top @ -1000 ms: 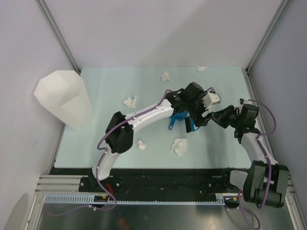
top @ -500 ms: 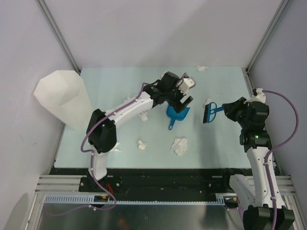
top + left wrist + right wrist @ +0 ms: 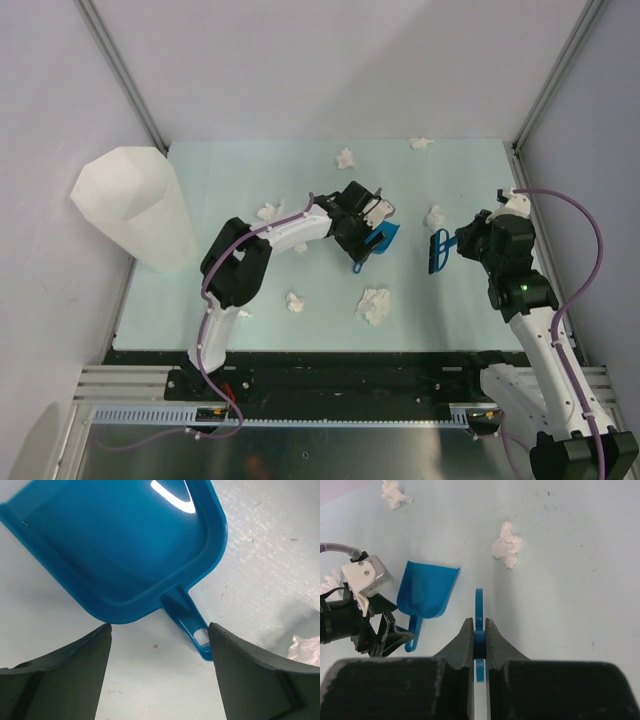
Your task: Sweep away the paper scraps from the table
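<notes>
Left wrist view: left fingers (image 3: 60, 675) apart, straddling the blue dustpan (image 3: 115, 545) handle. Right fingers (image 3: 462, 647) clamped on the blue brush (image 3: 479, 602). Paper scraps (image 3: 375, 305) lie scattered across the counter (image 3: 230, 180). Step, as judged: dustpan pickup. Next: close squarely on the handle.

Top camera looks down on the whole table (image 3: 230, 180); both wrist cameras, close in, share the blue dustpan (image 3: 427, 592).

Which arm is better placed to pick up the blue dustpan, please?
Left: the left gripper is open with the handle of the blue dustpan between its fingers; the right gripper is shut on the brush.
</notes>
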`<state>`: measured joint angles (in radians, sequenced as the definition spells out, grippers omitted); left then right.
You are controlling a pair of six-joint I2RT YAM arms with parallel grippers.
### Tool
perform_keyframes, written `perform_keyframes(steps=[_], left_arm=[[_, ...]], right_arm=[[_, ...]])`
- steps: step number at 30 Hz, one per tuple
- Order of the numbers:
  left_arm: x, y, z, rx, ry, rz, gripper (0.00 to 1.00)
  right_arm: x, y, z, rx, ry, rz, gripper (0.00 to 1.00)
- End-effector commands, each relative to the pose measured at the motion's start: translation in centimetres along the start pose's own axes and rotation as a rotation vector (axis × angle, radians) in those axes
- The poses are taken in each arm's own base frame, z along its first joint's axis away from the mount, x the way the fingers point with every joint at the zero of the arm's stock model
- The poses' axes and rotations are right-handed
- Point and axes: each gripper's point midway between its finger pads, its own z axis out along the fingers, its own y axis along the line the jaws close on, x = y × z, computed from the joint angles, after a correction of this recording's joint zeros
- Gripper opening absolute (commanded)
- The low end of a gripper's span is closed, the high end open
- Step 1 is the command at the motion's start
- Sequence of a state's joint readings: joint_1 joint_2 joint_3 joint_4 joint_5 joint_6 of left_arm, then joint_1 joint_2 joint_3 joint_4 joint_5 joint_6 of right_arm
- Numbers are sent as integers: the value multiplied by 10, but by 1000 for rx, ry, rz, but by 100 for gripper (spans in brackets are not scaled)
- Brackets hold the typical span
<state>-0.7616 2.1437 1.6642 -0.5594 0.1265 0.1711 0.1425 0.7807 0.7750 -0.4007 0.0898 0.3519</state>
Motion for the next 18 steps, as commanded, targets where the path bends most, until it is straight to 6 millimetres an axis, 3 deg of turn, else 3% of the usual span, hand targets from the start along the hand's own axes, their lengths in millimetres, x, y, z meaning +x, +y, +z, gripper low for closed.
perform_keyframes(steps=[1, 9, 14, 18], left_arm=[[-2, -15, -6, 60, -20, -46, 82], [-13, -34, -24, 112, -60, -50, 88], [-7, -51, -14, 129, -33, -17, 92], [-11, -42, -5, 100, -31, -40, 92]], right_arm=[[-19, 1, -8, 9, -66, -21, 0], [-17, 2, -5, 2, -55, -28, 0], [-16, 0, -3, 10, -50, -32, 0], [-16, 2, -3, 3, -48, -33, 0]])
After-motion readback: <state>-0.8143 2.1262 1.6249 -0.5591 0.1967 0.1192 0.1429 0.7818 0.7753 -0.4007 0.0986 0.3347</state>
